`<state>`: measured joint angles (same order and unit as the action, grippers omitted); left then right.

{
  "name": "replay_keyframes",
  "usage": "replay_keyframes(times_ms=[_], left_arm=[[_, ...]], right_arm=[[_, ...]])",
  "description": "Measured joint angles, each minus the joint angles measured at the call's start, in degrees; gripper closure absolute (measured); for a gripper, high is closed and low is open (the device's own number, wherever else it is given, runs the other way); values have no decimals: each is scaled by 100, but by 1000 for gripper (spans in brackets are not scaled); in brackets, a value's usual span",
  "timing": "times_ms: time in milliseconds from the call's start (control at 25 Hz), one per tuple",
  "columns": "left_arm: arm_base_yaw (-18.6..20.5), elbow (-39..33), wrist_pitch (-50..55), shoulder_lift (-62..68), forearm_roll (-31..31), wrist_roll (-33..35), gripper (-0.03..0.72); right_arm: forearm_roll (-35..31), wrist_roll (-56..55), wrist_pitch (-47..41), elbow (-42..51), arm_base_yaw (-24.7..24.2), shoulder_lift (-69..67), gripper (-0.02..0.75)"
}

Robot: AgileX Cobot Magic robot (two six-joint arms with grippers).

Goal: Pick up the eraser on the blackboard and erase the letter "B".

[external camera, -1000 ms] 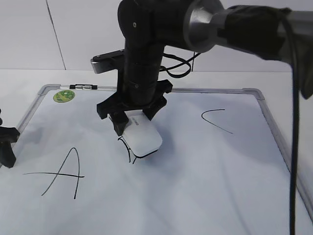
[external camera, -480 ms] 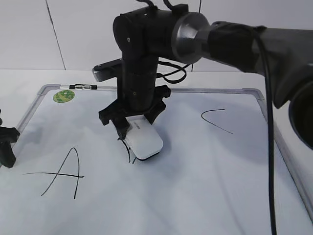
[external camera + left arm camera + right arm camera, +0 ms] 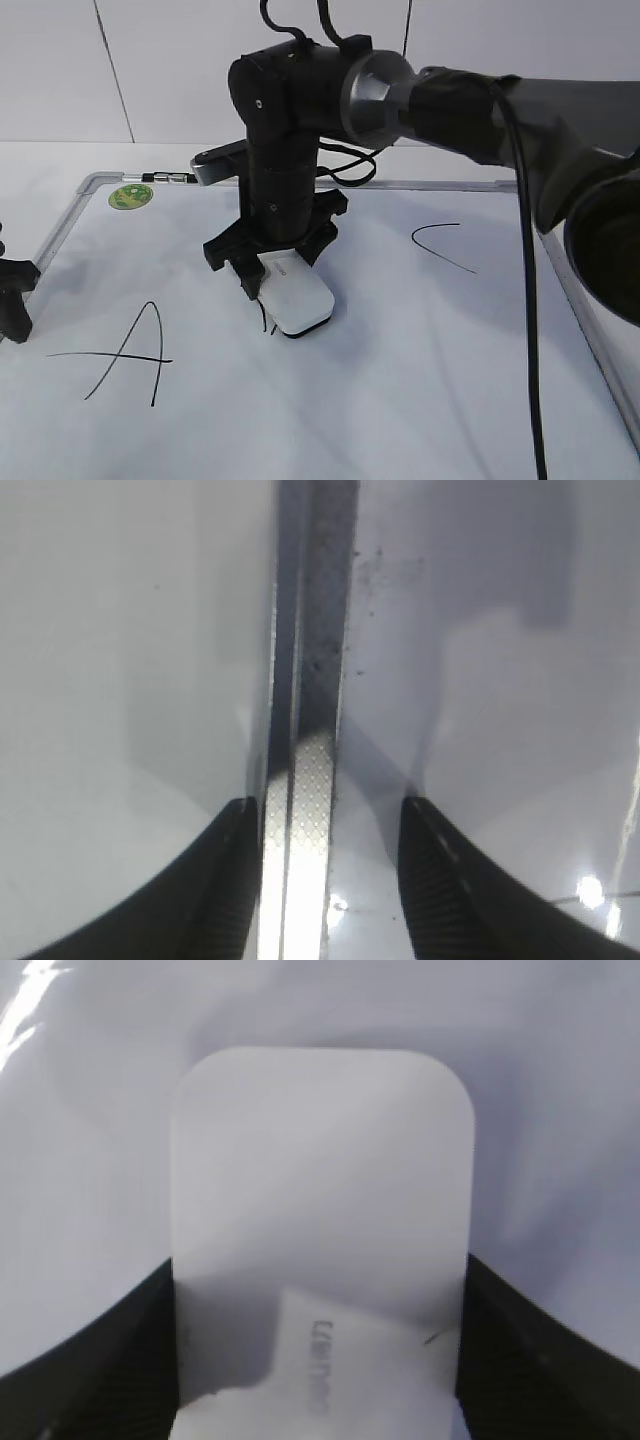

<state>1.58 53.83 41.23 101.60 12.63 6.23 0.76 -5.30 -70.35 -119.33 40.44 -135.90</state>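
While the right gripper (image 3: 272,270) is clamped on the eraser (image 3: 297,293), one finger against each long side, the white block lies flat on the whiteboard (image 3: 400,380) just below the jaws, its far end sticking out past them. Only a short stroke of the letter "B" (image 3: 264,316) shows at the eraser's left edge. At the whiteboard's left frame (image 3: 310,680), the left gripper (image 3: 325,880) has its fingers closed around the rail.
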Motion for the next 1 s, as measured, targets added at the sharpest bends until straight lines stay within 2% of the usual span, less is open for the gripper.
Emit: replay_keyframes(times_ms=[160,480,600,800,1000], left_arm=[[0,0,0,0,0,0,345],[0,0,10,0,0,0,345],[0,0,4,0,0,0,345],[0,0,4,0,-10,0,345],[0,0,4,0,-10,0,345]], right_arm=[[-285,58,0,0,9,0,164],[-535,90,0,0,405,-9,164],[-359,90,10,0,458,-9,164],[409,-122,10,0,476,-22,164],[943,-204,10,0,179,-22,164]])
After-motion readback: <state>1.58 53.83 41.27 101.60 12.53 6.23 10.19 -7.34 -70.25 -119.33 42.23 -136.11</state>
